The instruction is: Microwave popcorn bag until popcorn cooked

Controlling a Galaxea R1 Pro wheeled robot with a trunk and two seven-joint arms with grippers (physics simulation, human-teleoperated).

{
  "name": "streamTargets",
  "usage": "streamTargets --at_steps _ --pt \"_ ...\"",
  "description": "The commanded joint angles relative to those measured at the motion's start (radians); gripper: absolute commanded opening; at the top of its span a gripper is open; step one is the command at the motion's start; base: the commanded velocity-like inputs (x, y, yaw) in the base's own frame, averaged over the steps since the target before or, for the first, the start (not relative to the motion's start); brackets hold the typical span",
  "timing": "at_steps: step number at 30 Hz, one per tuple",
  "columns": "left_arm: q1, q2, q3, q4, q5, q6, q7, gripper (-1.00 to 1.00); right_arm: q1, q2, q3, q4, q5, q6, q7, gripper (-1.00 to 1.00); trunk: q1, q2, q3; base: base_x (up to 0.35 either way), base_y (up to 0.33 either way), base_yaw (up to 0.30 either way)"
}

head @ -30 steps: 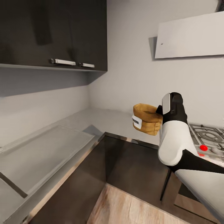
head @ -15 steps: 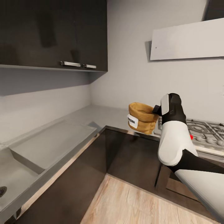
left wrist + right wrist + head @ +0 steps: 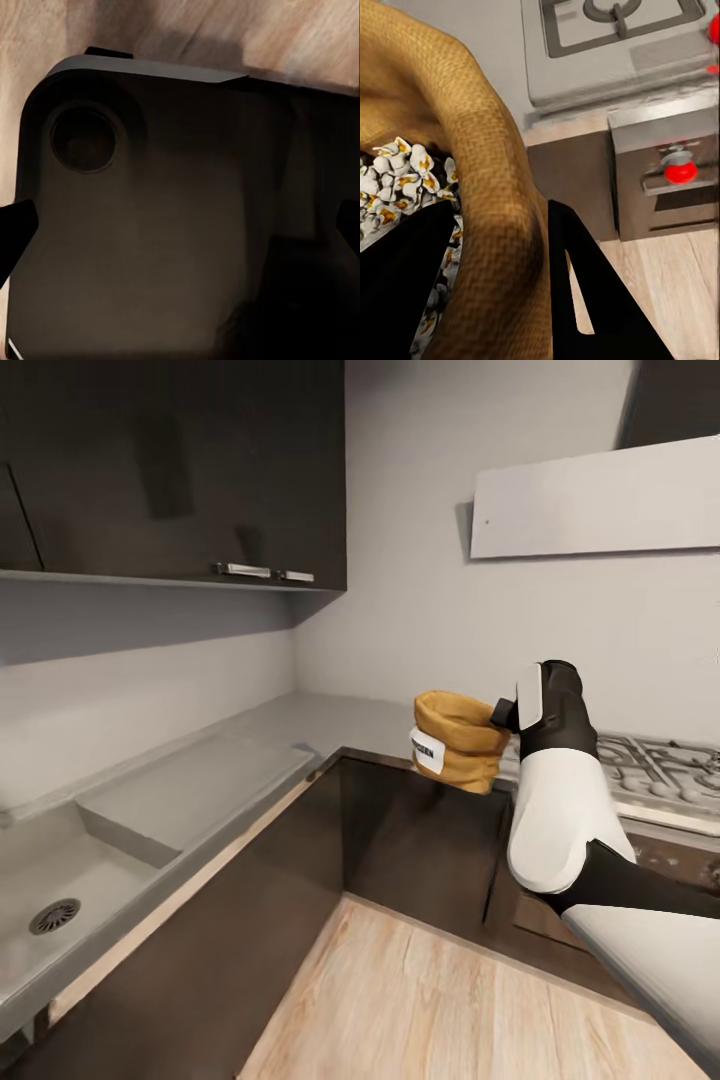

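The tan-brown popcorn bag [image 3: 460,741] hangs in the air in front of the counter corner, its white label facing left. My right gripper [image 3: 503,714] is shut on the bag's rim. In the right wrist view the popcorn bag [image 3: 472,150] is held by its wall, with white popped kernels inside; one dark finger [image 3: 405,285] is inside the mouth and the other outside. The grey countertop [image 3: 300,720] runs along the left wall and round the corner. My left gripper [image 3: 180,225] stands open over a dark part of my own body. The microwave is out of view.
A sink [image 3: 60,880] is sunk into the counter at the left. The steel gas hob [image 3: 650,760] lies right of the bag, with an oven with red knobs [image 3: 675,169] beneath. Dark wall cabinets [image 3: 170,460] hang above; wooden floor [image 3: 420,1000] lies below.
The whole head view has shifted: the counter sits farther off, more floor shows and the sink drain has come into sight. The bag stays in my right gripper.
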Motion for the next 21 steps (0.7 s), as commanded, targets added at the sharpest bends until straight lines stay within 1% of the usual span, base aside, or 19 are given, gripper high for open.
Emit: streamTargets --at_steps 1,19,21 --pt "0.000 0.000 0.001 -0.001 0.007 -0.002 -0.001 1.00 -0.001 0.001 -0.003 -0.001 0.009 0.005 0.005 -1.00 -0.001 -0.001 -0.001 -0.348 0.000 0.000" --pt "0.000 0.001 0.001 -0.001 0.011 -0.002 -0.001 1.00 -0.001 0.001 -0.005 0.000 0.008 0.005 0.002 -1.00 -0.001 -0.001 -0.001 -0.349 0.000 0.000" --pt "0.000 0.004 0.002 -0.001 0.012 -0.002 -0.001 1.00 -0.001 0.001 -0.005 0.000 0.012 0.005 0.002 -1.00 -0.001 -0.001 -0.001 -0.115 0.000 0.000"
